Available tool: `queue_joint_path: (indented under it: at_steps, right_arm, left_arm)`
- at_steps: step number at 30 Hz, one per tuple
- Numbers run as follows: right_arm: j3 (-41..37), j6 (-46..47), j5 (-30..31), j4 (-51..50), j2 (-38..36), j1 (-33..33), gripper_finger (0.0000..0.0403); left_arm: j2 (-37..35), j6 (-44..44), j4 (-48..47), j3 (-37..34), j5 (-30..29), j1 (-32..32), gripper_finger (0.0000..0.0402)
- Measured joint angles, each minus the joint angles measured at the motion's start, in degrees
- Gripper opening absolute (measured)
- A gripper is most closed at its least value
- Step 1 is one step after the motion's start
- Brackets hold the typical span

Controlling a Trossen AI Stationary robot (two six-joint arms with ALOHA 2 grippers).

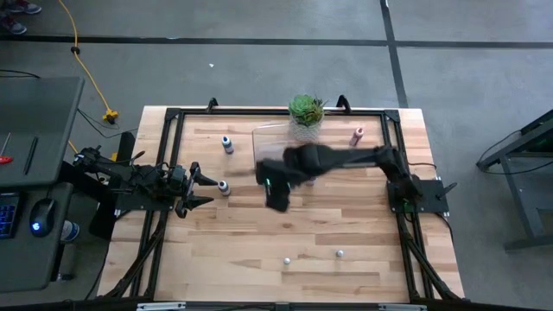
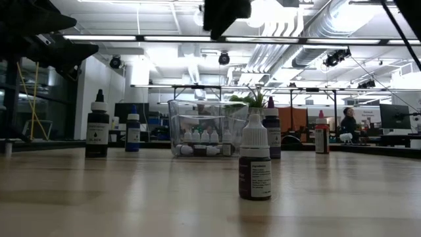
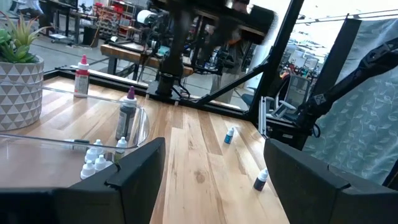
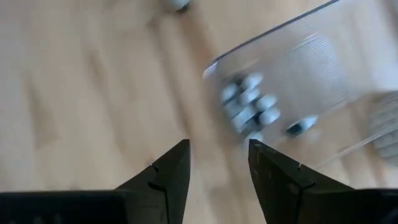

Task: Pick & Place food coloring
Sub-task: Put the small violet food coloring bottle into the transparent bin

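Nearest us in the low view, one dark food coloring bottle (image 2: pixel 254 164) stood upright on the pale wood-plank surface (image 2: pixel 131 197). Farther back on the surface stood a black-capped bottle (image 2: pixel 97 125), a blue one (image 2: pixel 133 130), a purple-capped one (image 2: pixel 270 128) and a red-capped one (image 2: pixel 321 132), spread to both sides of the clear bin (image 2: pixel 207 126). Inside the bin we saw a cluster of small whitish bottles (image 4: pixel 250 106). A green succulent in a white pot (image 1: pixel 306 115) sat just behind the bin, near the far edge.

The right pincer (image 4: pixel 214 165) hung above the surface just beside the bin, its fingers parted with nothing between them. The left pincer (image 1: pixel 204 190) waited at the left side, spread wide and empty, near a bottle (image 1: pixel 224 187).

Beyond the surface we saw an open workshop hall with ceiling lights, ducts, workbenches and a person (image 2: pixel 347 122) far off at the right.
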Motion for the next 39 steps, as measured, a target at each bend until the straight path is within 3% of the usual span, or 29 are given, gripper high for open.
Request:
queue_joint_path:
  at_steps: [8,21,31,39]
  right_arm:
    - [-0.11,3.09,-1.62,-6.77,-0.47,9.06,0.0152]
    - [-1.21,4.95,-1.75,-6.6,-0.57,21.41,0.0152]
    - [-5.81,7.3,-4.77,-0.58,-0.57,25.07,0.0152]
    - [-11.03,-1.81,-5.73,9.21,-0.57,28.17,0.0152]
  left_arm:
    - [0.01,0.0,0.0,0.0,0.01,-0.01,0.0271]
    - [0.0,0.0,0.0,0.0,0.01,0.01,0.0271]
    - [0.0,0.0,0.0,0.0,0.0,-0.01,0.0271]
    - [0.01,0.0,0.0,0.0,0.02,-0.01,0.0271]
